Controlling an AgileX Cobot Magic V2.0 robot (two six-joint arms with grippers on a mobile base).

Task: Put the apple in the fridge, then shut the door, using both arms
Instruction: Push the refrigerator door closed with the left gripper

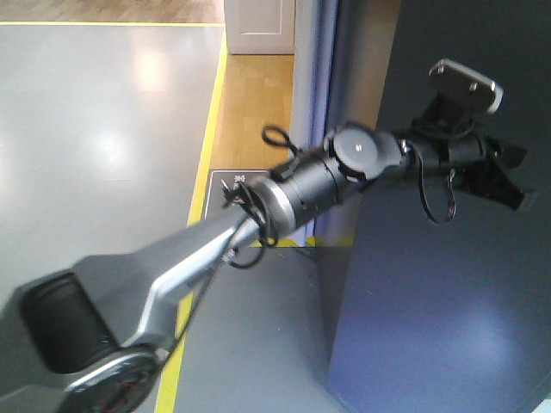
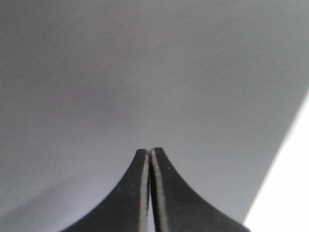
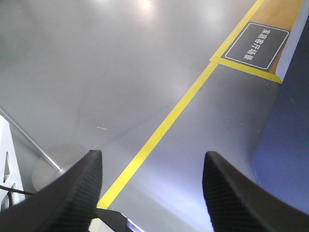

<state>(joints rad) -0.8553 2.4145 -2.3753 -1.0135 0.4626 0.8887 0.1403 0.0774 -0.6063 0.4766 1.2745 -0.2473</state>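
The apple is not showing in any view, so where it is lying cannot be told. The door [image 1: 448,284] is filling the right half of the front view as a tall dark grey panel, its near edge running down at about 6 o'clock from the arm's wrist; its outer face is turned toward the camera and no white interior is showing. In the left wrist view the same plain grey surface [image 2: 145,72] is filling nearly the whole picture, with a bright white strip at 4 o'clock.

The left arm [image 1: 318,185] is reaching from 7 o'clock up toward 2 o'clock across the front view, silver-grey tube passing into a black wrist with loose cables looping off it. The left gripper [image 1: 508,185] is sitting against the door face, or just off it; contact cannot be judged. Seen from its own camera, the left gripper [image 2: 150,159] is keeping its fingers [image 2: 166,193] pressed together, clenched with nothing between them.

The right gripper [image 3: 152,169] is hanging with its fingers [image 3: 79,188] spread wide apart and released, holding nothing, over grey floor [image 3: 96,72]. A yellow floor line [image 3: 169,121] is running from 7 o'clock to 1 o'clock, past a dark floor sign [image 3: 256,44] with white lettering at 1 o'clock. A round metal stand base [image 3: 53,166] is lying at 8 o'clock.
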